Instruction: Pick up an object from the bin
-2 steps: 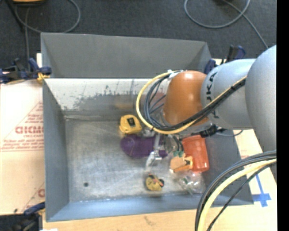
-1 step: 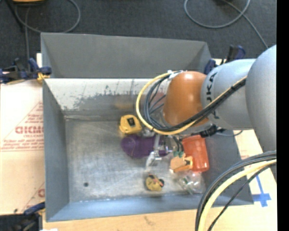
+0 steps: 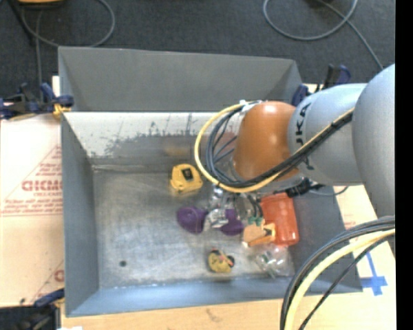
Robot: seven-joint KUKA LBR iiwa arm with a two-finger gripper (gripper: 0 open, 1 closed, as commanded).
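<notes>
My gripper reaches down under the orange wrist cover into the middle of the bin. It sits right over a purple thing whose rounded ends stick out to its left and lower right. A yellow tape measure lies just up and to the left of the gripper. A small orange piece lies close to the gripper's right. Whether the gripper touches the purple thing is hidden.
A red-orange block lies at the right, partly under the arm. A clear plastic thing and a small yellow and black thing lie near the front wall. The bin's left half has bare floor.
</notes>
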